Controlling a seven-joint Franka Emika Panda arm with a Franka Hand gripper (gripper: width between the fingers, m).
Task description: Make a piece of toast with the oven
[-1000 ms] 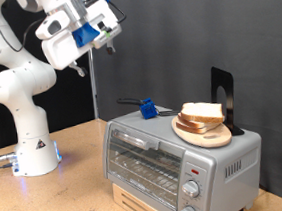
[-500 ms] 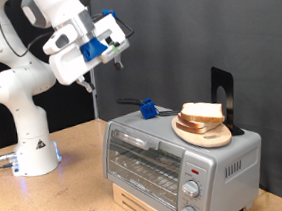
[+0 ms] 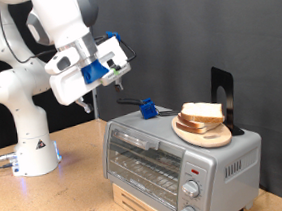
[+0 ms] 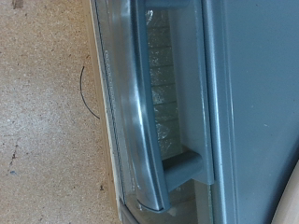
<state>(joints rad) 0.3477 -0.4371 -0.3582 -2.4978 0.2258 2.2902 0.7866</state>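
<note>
The silver-grey oven (image 3: 176, 160) stands on the table at the exterior view's lower right, its glass door shut and its bar handle (image 3: 134, 139) along the door's upper edge. Two bread slices (image 3: 202, 112) lie stacked on a round wooden plate (image 3: 206, 133) on the oven's top. My gripper (image 3: 120, 81) hangs in the air above and to the exterior view's left of the oven, touching nothing. The wrist view shows the oven's handle (image 4: 149, 121) and the wire rack behind the glass (image 4: 168, 75); my fingers do not show there.
A blue object with a black handle (image 3: 147, 109) lies on the oven's top near its back edge. A black stand (image 3: 224, 97) rises behind the plate. The robot base (image 3: 32, 146) is at the left. The wooden tabletop (image 4: 47, 112) lies in front of the oven.
The arm has come down and swung towards the oven; the hand is now lower and nearer the oven's top left corner. The oven, plate and bread have not moved.
</note>
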